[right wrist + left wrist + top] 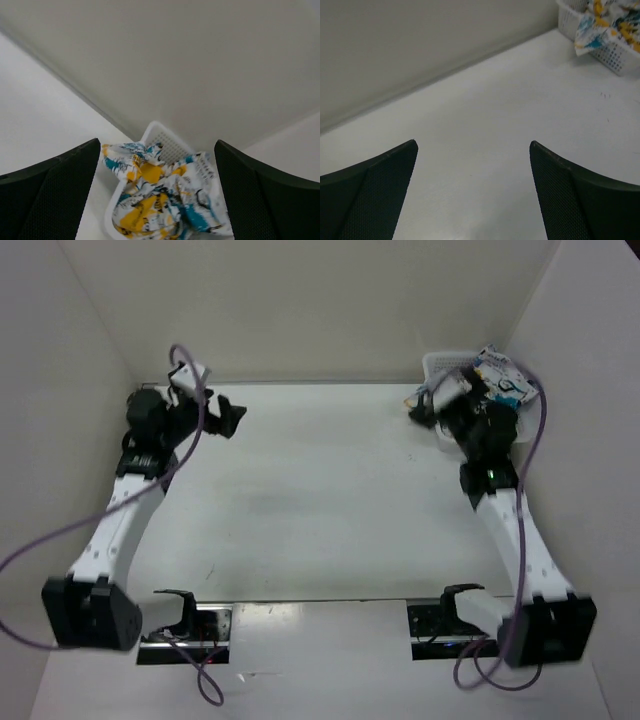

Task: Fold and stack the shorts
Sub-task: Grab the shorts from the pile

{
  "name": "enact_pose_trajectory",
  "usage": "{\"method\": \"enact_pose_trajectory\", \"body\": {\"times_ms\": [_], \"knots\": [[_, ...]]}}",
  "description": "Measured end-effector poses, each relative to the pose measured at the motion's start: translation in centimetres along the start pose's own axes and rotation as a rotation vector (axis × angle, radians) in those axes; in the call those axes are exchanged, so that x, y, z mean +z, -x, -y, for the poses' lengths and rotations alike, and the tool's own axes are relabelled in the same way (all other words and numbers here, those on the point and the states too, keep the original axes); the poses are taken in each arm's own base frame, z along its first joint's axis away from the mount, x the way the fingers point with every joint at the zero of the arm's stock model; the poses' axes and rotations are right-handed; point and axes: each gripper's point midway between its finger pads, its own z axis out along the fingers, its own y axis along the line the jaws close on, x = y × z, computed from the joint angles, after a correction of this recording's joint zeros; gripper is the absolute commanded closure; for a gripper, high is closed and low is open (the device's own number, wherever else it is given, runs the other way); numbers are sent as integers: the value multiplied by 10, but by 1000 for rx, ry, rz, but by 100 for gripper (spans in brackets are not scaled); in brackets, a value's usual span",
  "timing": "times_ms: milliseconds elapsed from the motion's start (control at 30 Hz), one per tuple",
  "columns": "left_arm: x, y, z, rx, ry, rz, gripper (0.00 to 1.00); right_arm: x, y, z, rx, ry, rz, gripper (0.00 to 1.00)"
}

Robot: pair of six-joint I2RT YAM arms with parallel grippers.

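The printed shorts (165, 200) lie crumpled in the white basket (162, 137) at the table's back right corner, spilling over its rim. They also show in the top view (500, 375) and the left wrist view (607, 22). My right gripper (157, 190) is open, hovering above the basket with the shorts between and below its fingers; in the top view it (425, 405) sits at the basket's left side. My left gripper (472, 170) is open and empty over bare table at the back left, seen in the top view (228, 415).
The basket (615, 52) stands against the back wall near the right wall. White walls enclose the table on three sides. Purple cables loop from both arms. Two black mounts (185, 615) sit at the near edge.
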Motion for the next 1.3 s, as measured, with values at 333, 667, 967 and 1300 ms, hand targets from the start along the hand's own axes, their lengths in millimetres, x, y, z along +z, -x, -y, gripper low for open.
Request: {"method": "enact_pose_trajectory", "body": {"times_ms": [333,667,967,1300], "knots": [[96,-179,27,-249,-128,-609,1,86,-235,11,725,-289,-690,5],[119,-180,57,-225,-193,-635,1,66,-382,30,955,-534,-1003,3],[124,-192,86,-205,-240,-671,1,58,-405,-9,1011,-472,-1096,87],[124,-194,79,-188,-194,-681,1,95,-363,20,938,-437,-1000,100]]}}
